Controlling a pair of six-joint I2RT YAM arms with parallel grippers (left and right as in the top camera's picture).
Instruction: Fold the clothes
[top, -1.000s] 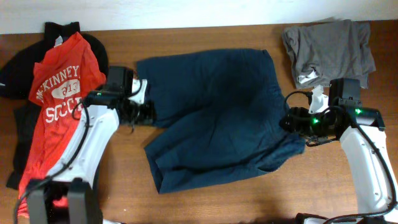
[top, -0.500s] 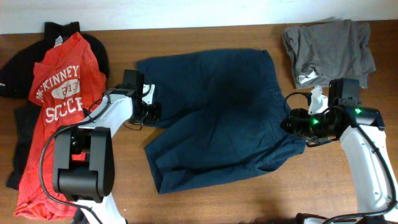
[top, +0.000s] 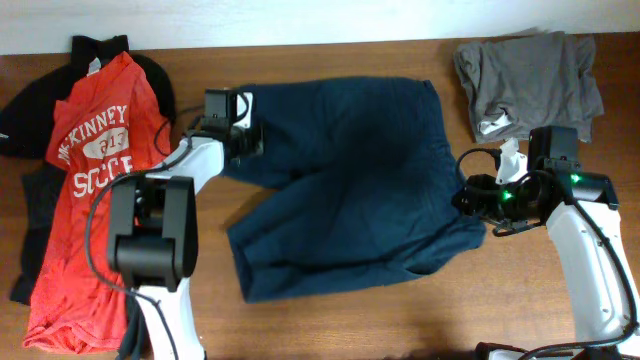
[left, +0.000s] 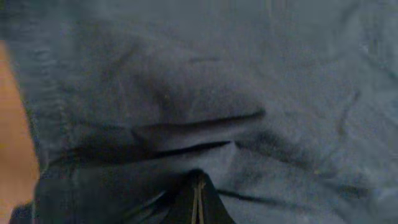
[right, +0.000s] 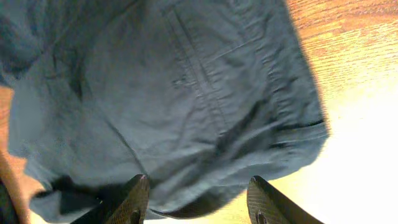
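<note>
Fingers (left: 208, 211) pressed together, pinching fold of navy shorts (left: 249, 74).

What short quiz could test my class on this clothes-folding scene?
1. True or false: the left end effector is shut on the blue shorts.
2. The crumpled shirt nearest the right end effector is: A. yellow B. grey C. green
3. Fill in: the right end effector's jaws stand ____.
Key: 1 true; 2 B; 3 open.
</note>
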